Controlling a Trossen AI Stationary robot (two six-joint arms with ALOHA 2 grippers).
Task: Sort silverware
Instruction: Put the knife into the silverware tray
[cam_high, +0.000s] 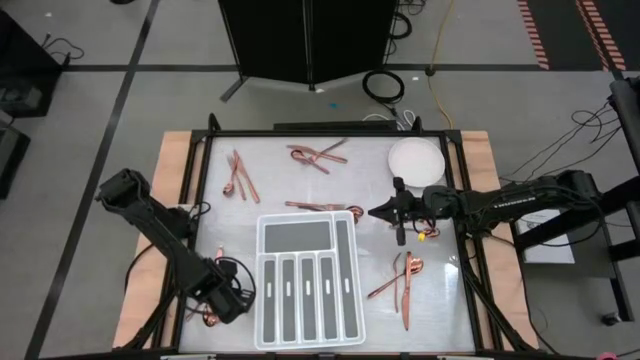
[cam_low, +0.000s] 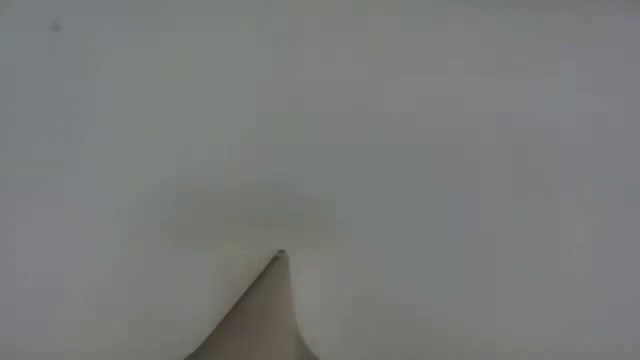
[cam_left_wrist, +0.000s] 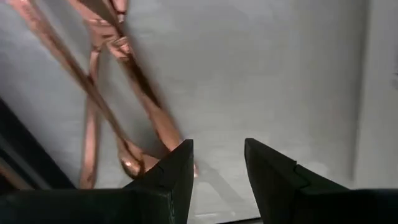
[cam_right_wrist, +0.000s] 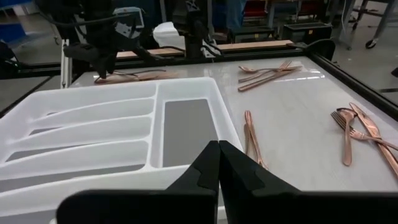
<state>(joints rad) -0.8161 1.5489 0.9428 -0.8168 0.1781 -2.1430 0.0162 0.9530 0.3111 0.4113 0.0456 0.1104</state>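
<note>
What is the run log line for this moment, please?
left gripper: open, beside silverware | right gripper: shut, empty | tray: empty

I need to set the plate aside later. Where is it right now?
In the high view the plate sits at the table's far right corner, beyond the right hand, with crossed silverware to its left.

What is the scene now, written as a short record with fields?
Left tool: open, low over the table's near-left corner beside copper-coloured metal silverware, holding nothing.
Right tool: shut, empty, beside the tray's right edge.
White plastic divided tray: near middle of the table, every compartment empty.
Round white plate: far right.
Silverware groups: five, all on the table.
</note>
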